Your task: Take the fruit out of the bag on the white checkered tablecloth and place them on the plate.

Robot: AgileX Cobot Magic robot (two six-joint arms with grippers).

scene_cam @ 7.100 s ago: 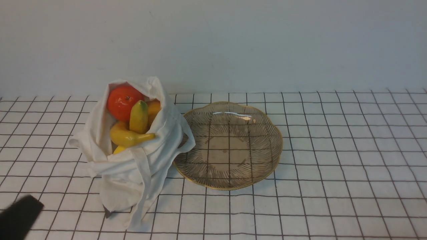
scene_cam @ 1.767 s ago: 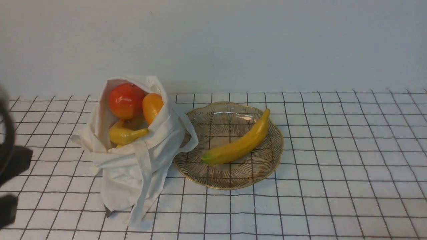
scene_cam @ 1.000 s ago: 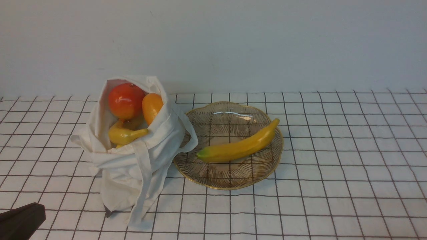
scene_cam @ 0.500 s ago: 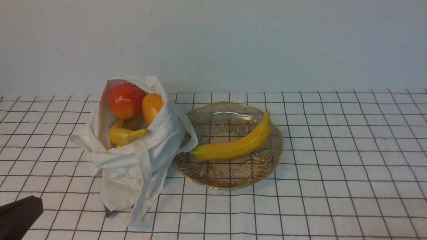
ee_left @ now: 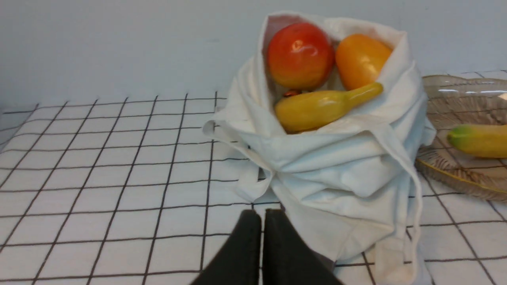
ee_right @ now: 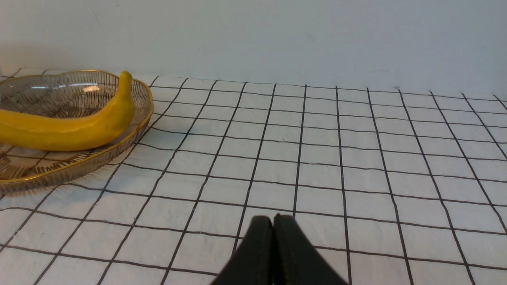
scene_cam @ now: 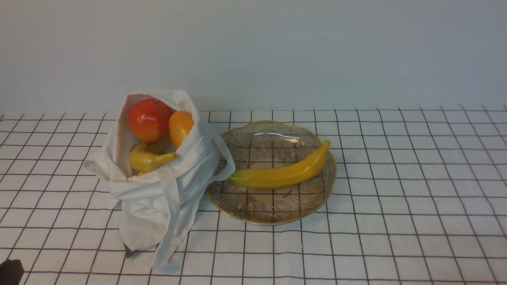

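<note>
Jaws of the left gripper were clenched tight together, black fingers touching along their length, holding nothing; they hung well above the white checkered tablecloth just in front of the soft white cloth tote bag. In the front view only a dark corner of that arm showed at the near left edge. Jaws of the right gripper were likewise pressed shut and empty, over bare cloth on the bench, well apart from the dish and to its right.

Next out, the bag slumped on the cloth, mouth open toward the camera, one long strap handle trailing down its front to the tablecloth. Inside, nearest the opening, lay a glossy yellow banana with its narrow end pointing toward the dish. Behind it sat a round red-orange fruit and, beside that on the dish side, a smaller orange-yellow oval fruit; the two touched or nearly so.

Just right of the bag, its rim almost against the tote's side, stood the wide shallow brownish glass plate with a scalloped gold rim. One long yellow banana with a green tip lay across it, green end toward the bag, the other end resting up on the far right rim.

Farthest back, a plain pale wall.
</note>
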